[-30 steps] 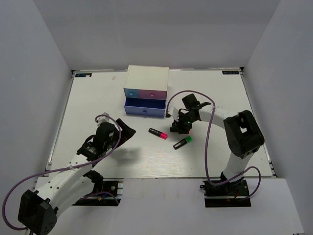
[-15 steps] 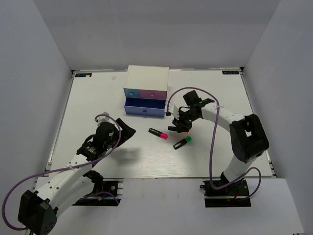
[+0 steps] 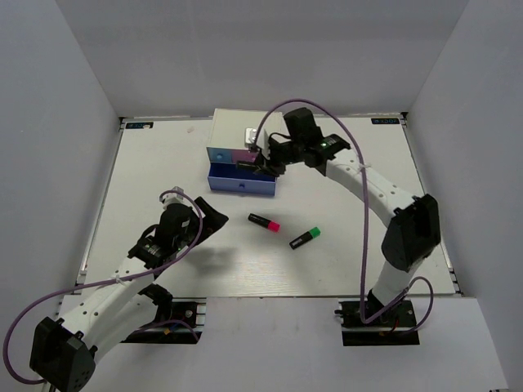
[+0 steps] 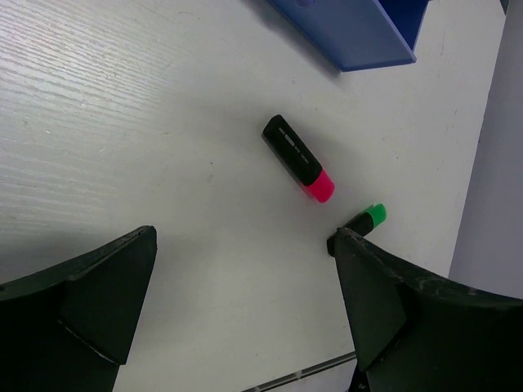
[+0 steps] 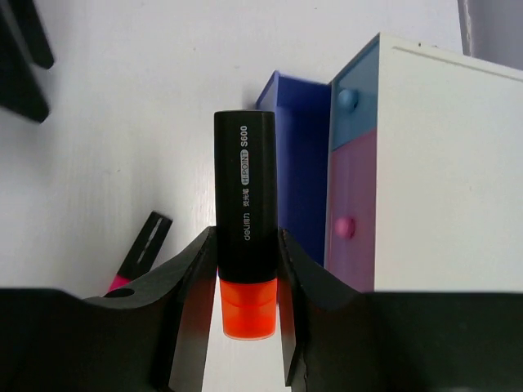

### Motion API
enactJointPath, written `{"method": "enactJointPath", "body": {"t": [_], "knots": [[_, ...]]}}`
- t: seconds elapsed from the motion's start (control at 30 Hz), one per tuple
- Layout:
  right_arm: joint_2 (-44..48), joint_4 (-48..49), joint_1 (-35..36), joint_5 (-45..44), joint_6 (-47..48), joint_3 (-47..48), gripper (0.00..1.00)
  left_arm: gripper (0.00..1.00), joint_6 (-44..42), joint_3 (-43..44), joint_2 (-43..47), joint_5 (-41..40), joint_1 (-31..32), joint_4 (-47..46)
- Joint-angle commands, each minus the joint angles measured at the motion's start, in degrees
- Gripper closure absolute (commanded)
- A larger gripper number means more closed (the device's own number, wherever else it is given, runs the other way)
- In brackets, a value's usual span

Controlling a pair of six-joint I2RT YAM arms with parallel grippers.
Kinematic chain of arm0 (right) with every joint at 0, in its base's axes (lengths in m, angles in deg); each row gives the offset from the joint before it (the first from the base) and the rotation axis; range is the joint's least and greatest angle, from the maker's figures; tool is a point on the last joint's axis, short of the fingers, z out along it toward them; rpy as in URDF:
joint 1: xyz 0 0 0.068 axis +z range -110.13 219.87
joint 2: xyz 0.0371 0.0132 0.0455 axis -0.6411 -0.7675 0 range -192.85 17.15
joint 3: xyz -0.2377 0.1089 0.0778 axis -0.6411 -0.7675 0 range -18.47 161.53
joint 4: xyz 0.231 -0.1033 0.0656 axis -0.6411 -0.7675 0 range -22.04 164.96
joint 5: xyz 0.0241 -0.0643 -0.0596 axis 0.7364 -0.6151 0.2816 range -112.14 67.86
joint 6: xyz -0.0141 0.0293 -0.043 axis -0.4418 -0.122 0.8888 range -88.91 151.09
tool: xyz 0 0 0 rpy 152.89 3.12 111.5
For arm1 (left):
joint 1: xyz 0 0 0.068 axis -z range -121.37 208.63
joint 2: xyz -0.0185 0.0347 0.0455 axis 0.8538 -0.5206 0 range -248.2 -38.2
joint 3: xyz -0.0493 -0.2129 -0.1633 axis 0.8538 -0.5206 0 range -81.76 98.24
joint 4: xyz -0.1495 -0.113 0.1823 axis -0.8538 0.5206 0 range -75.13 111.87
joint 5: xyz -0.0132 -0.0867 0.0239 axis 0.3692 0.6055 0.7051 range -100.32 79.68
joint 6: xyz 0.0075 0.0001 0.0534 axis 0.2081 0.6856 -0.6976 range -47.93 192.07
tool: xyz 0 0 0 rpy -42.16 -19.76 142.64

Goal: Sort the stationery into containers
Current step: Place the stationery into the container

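My right gripper (image 5: 245,265) is shut on a black highlighter with an orange cap (image 5: 245,204), cap nearest the wrist. In the top view this gripper (image 3: 252,165) hangs over the open dark blue drawer (image 3: 239,183) of the white chest (image 3: 237,129). The light blue drawer (image 5: 354,98) and the pink drawer (image 5: 351,212) are closed. A pink-capped highlighter (image 3: 264,221) and a green-capped highlighter (image 3: 304,238) lie on the table. My left gripper (image 4: 245,310) stands open and empty above the table, near the pink-capped highlighter (image 4: 298,158) and the green-capped one (image 4: 359,224).
White walls close the table in on the left, back and right. The right arm (image 3: 368,184) arches from its base at the near right across to the chest. The left arm (image 3: 155,245) lies low at the near left.
My right gripper has closed on the orange-capped highlighter, lifted it off the mid-table and carried it back and left to the chest. The left arm has not moved.
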Motion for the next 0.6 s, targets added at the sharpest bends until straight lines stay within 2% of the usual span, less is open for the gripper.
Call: {"method": "enactJointPath", "body": {"t": [0.0,0.27,0.57], "knots": [[-6.3,4.3,2.1,-3.4,-2.2,4.0,0.93,0.0,1.3,1.0,0.4,1.2,-0.3,-2.2],[-12.2,10.9,4.2,-17.4,-2.1,5.2,0.92,0.0,4.5,-0.6,-1.3,5.7,-0.3,-6.4],[-13.4,15.3,5.4,-25.7,1.1,1.7,0.87,0.0,5.1,-1.1,-3.6,7.3,-0.3,-8.7]]}}
